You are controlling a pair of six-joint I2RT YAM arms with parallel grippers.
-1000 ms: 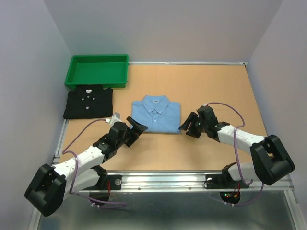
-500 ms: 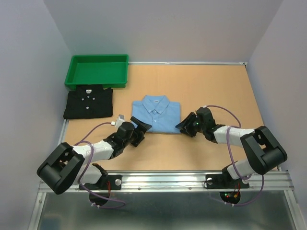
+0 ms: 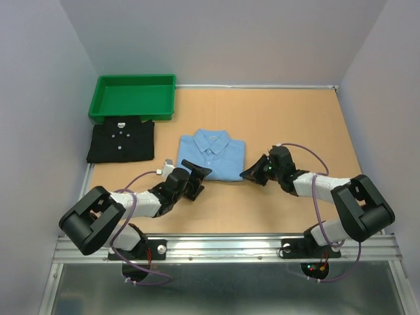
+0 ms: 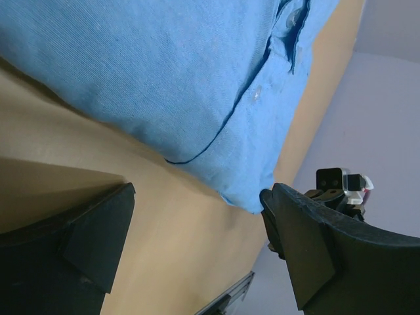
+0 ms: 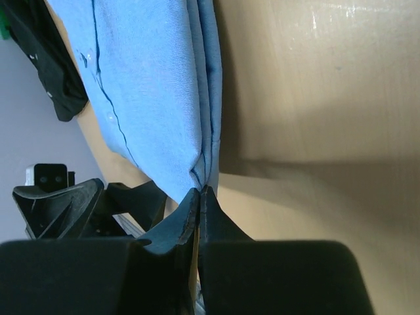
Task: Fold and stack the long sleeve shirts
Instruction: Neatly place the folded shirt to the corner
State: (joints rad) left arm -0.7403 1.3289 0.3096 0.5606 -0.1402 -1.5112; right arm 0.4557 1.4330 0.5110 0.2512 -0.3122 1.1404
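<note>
Had my right claw [image 5: 199,190] clamped on the near-right corner of the blue shirt [image 3: 213,154], left claw [image 4: 197,197] wide apart at the middle of the near edge, cos light floppy cloth needed two spots held.

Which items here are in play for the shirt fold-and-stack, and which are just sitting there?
In play:
- light blue shirt: folded, mid-table; right hand shut on its near right corner, left hand open at the middle of its near edge
- black shirt: folded, at the table's left edge

Just sitting there:
- green tray: behind the black shirt, neither hand near it
</note>
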